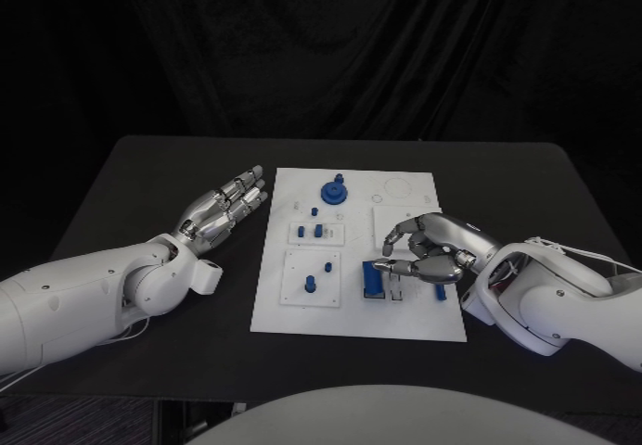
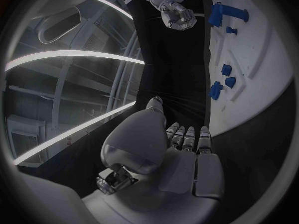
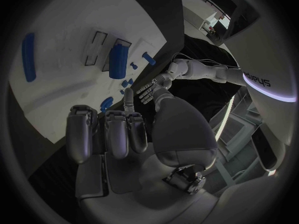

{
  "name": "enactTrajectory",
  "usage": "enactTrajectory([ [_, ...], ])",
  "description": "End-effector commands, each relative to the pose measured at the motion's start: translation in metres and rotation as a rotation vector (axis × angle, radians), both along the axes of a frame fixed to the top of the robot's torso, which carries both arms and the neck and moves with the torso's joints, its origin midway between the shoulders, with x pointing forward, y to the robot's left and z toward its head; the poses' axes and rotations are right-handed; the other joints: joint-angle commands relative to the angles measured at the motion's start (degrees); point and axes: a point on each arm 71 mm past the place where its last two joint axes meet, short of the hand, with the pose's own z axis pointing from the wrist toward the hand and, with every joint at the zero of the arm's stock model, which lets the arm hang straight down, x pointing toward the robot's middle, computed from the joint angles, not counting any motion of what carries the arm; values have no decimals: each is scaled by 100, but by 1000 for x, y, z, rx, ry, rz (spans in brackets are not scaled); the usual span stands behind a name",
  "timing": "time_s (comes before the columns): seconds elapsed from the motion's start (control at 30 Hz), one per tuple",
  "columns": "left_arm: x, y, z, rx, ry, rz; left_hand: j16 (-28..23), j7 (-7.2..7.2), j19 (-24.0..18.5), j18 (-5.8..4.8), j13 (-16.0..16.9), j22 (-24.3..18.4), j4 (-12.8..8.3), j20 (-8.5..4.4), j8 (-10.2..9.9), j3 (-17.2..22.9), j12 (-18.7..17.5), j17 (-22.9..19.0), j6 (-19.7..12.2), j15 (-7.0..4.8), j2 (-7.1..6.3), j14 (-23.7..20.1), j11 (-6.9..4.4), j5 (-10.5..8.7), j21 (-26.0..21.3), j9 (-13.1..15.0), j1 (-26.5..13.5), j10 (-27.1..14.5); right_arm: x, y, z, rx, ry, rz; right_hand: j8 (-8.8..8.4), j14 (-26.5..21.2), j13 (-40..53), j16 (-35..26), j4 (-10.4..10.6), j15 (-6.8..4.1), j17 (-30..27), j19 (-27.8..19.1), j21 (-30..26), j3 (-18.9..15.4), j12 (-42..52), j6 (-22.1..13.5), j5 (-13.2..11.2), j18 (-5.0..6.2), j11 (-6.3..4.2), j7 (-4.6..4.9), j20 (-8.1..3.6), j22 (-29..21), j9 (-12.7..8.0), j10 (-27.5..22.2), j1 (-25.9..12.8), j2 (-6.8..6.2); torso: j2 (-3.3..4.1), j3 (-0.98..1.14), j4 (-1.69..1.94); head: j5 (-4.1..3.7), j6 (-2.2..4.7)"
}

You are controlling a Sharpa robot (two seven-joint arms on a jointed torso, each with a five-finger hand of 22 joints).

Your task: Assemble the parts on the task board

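Observation:
The white task board [image 1: 415,320] lies in the middle of the black table. A round blue part [image 1: 333,192] stands near its far edge, with small blue pieces [image 1: 314,232] below it. A blue block [image 1: 371,278] sits in a slot at the near right, and a thin blue peg [image 1: 439,291] lies beside it. My right hand [image 1: 429,250] hovers over the board's right side with its fingers curled in, fingertips close to the block; I see nothing in them. The right wrist view shows the block [image 3: 118,59] and peg [image 3: 28,50] beyond my curled right hand [image 3: 118,139]. My left hand [image 1: 224,209] hovers above the table left of the board, fingers straight, holding nothing.
Two more blue pieces [image 1: 318,276] stand on a small white sub-plate at the board's near left. In the left wrist view my left hand [image 2: 181,149] points along the board's edge [image 2: 261,59]. Bare black table surrounds the board on all sides.

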Motion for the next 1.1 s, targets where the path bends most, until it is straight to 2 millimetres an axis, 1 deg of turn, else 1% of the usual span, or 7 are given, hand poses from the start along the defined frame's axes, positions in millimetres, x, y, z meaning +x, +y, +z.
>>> enactTrajectory([
  [0.03, -1, -1, 1, -15, -11, -7, -21, 46, 3, 32, -9, 9, -21, 29, 0, 22, -38, -8, -8, 37, -8, -2, 44, 20, -19, -1, 65, -11, -4, 3, 9, -26, -170, 71, 126, 451, 1506, 34, -18, 57, 813, 408, 13, -48, 15, -170, -27, -26, 50, 24, 61, 1299, 66, 607, 161, -11, -3, 2, 0, 3, 0],
  [0.1, -1, -1, 1, -15, -10, -6, -21, 47, 3, 32, -9, 10, -23, 29, 0, 23, -38, -8, -7, 38, -8, -2, 45, 23, -18, -1, 67, -11, -5, 3, 9, -54, -191, 88, 282, 467, 1506, 66, -46, 110, 910, 389, -26, -94, 15, -551, -46, -18, 125, 78, 94, 1286, 161, 607, 372, -37, -5, 3, -4, 9, 0],
  [0.3, -2, -1, 0, -16, -8, -8, -21, 48, 4, 31, -9, 11, -27, 30, 1, 24, -38, -8, -5, 40, -9, -2, 46, 27, -17, -1, 71, -11, -9, 2, 1, -151, -215, 125, 265, 439, 1506, 40, -204, 94, 839, 338, -130, -41, 15, -1922, 95, 6, 96, 189, 106, 1254, 118, 607, 1062, -161, -10, 5, -10, 24, 0],
  [0.4, -2, 0, 0, -16, -7, -7, -21, 51, 5, 26, -9, 13, -36, 37, 1, 28, -38, -8, -7, 56, -10, -2, 48, 34, -16, -1, 80, -11, -10, 2, -4, -188, -211, 133, 336, 450, 1506, 60, -165, 83, 895, 352, -78, 111, 15, -2399, -58, -5, 76, 170, 99, 1271, 16, 607, 1353, -272, -10, 0, -9, 41, 0],
  [0.63, -2, 0, 0, -15, -8, -5, -21, 52, 5, 24, -9, 12, -37, 38, 1, 29, -38, -8, -6, 58, -10, -2, 49, 35, -17, -1, 81, -11, -11, 3, -13, -262, -206, 153, 417, 436, 1506, 40, 203, 72, 844, 340, -100, 250, 15, -2950, -79, 0, 67, 159, 87, 1262, -360, 607, 1711, -586, -3, -6, 1, 18, 0],
  [0.87, -2, 0, -1, -16, -7, -7, -21, 53, 5, 23, -9, 12, -40, 39, 1, 30, -38, -8, -7, 57, -11, -2, 51, 37, -17, -1, 84, -11, -11, 7, -17, -286, -195, 168, 457, 431, 1506, 32, 333, 85, 825, 334, -115, 205, 15, -3029, -90, 3, 84, 188, 95, 1258, -473, 607, 1760, -663, 8, -2, 2, -5, 0],
  [1.1, -3, 0, -1, -17, -4, -10, -21, 54, 6, 22, -9, 13, -43, 40, 1, 30, -38, -8, -4, 58, -11, -2, 53, 39, -16, 0, 86, -11, -11, 11, -23, -288, -187, 170, 649, 426, 1506, 21, 357, 130, 799, 326, -136, 34, 15, -3013, -600, 8, 136, 247, 134, 1251, -704, 607, 1448, -802, 4, -1, -2, 1, 0],
])
